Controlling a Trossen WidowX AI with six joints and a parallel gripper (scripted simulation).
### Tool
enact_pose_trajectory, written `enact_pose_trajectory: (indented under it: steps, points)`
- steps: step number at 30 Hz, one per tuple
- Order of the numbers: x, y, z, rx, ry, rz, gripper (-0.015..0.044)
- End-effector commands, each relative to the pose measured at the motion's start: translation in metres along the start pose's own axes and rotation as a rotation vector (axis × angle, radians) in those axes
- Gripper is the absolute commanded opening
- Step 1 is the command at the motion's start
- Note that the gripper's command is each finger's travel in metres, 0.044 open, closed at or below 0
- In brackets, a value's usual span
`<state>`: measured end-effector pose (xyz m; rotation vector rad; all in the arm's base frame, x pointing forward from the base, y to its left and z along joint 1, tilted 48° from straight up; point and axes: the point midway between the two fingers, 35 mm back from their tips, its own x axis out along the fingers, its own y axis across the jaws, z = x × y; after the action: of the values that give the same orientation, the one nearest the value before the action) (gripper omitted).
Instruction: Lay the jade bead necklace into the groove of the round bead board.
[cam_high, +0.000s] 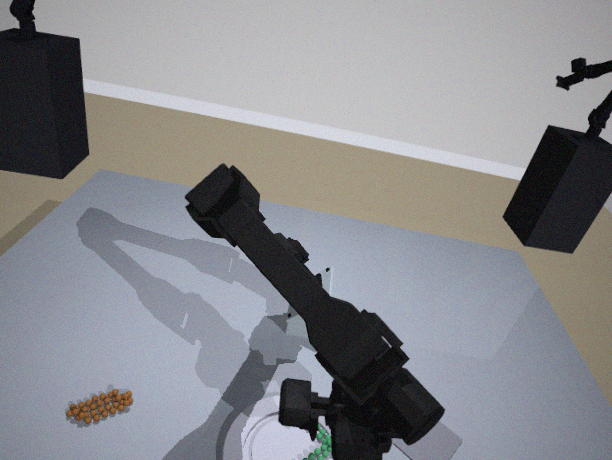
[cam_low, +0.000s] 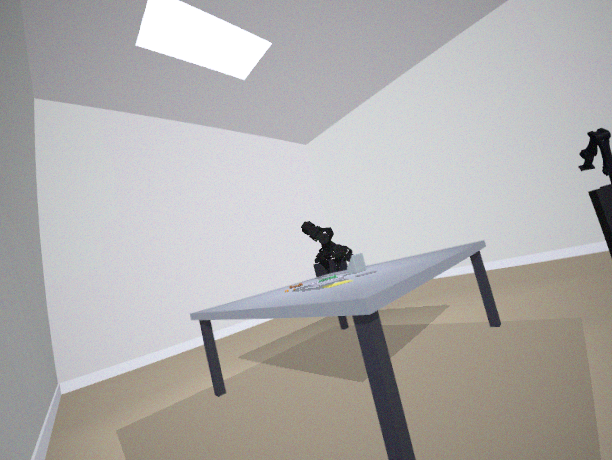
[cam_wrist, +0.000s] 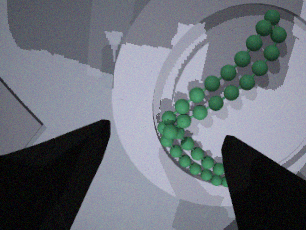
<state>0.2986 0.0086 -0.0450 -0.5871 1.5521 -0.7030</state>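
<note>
The jade necklace lies on the round bead board. In the wrist view its green beads form a doubled strand slanting across the inner disc to the upper right. At the lower left they bunch up, then run in two rows along the curved groove. My gripper is open and empty above the board's left part. The bunched beads show between its fingertips; the right finger hides the lower end of the rows. In the top view the arm covers much of the board.
An orange bead cluster lies left of the board. A pale upright plate stands behind it. A grey square tile lies beside it. A yellow strip shows in the exterior view.
</note>
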Motion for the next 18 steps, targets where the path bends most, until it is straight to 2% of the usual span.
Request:
enact_pose_trajectory:
  steps: [1, 18]
  points:
    - [0.006, 0.0, 0.0, -0.005, 0.0, -0.004, 0.031]
    - [0.03, -0.002, -0.002, -0.005, 0.001, -0.006, 0.031]
